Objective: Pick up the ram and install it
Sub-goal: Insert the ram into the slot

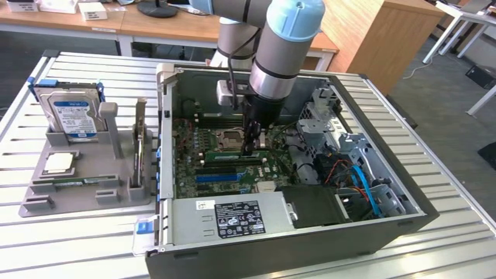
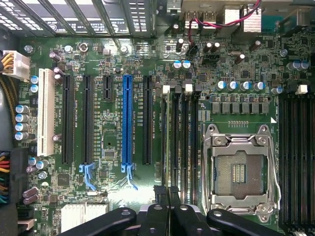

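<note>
Desk (image 1: 69, 244): pale ribbed metal slats, satin sheen.
Case (image 1: 271, 261): dark matt outer wall; bare grey sheet metal inside.
Board (image 2: 275, 64): green, glossy lacquer.
Slots (image 2: 128, 123): smooth plastic in blue, black and white.
Socket frame (image 2: 241, 141): bright polished metal.
Tray (image 1: 78, 200): matt grey plastic.
Drive (image 1: 74, 113): silver metal, glossy blue-and-white label.
Arm (image 1: 271, 64): smooth grey metal, pale blue caps (plastic, by the look).
Hand (image 2: 167, 196): matt black.

arm (image 1: 279, 52): inside open case (image 1: 271, 256) | jaws: at ram (image 1: 226, 156) on motherboard (image 1: 194, 168)
</note>
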Available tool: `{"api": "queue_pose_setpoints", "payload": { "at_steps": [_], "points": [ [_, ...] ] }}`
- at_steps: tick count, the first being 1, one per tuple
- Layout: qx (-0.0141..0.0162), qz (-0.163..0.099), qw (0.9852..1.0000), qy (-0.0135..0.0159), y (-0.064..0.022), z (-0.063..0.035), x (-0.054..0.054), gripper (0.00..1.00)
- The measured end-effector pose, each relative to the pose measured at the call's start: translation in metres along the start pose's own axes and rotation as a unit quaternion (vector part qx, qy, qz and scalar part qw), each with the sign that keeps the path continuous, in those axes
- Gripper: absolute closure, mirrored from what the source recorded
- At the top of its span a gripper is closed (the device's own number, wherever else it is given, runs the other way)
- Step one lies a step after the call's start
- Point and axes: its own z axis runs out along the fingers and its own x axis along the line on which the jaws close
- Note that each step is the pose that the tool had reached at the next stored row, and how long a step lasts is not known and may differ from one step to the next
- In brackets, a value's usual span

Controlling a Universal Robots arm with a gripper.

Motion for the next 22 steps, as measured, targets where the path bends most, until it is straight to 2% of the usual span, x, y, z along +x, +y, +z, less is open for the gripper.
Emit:
{"api": "queue_pose_setpoints", "payload": {
  "at_steps": [22],
  "points": [
    [0.0000, 0.000, 1.0000, 0.0000, -0.0001, 0.0028, -0.0004, 0.88]
  ]
}}
